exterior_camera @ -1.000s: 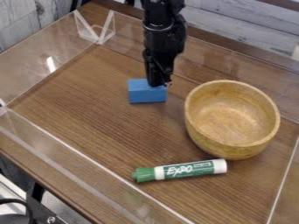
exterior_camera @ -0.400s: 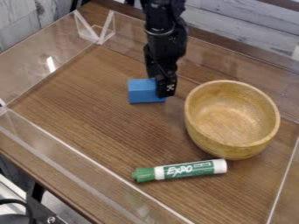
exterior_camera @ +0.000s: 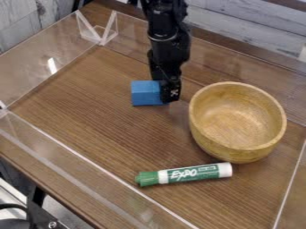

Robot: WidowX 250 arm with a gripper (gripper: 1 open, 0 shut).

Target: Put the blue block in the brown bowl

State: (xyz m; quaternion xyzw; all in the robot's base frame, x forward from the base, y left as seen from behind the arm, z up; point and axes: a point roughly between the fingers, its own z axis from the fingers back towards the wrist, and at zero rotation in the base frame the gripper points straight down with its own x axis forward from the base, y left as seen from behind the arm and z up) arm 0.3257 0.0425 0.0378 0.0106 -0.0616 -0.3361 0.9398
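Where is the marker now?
In the camera view, the marker lies at the bottom, right of the middle, below the bowl.

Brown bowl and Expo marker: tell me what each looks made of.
The brown bowl looks like wood with a smooth, slightly glossy finish, judging by its warm tan colour and soft highlights inside. The Expo marker appears to be smooth plastic, with a green-and-white printed barrel; its exact type can't be told.

one blue block (exterior_camera: 147, 93), one brown bowl (exterior_camera: 237, 122), one Expo marker (exterior_camera: 184, 174)
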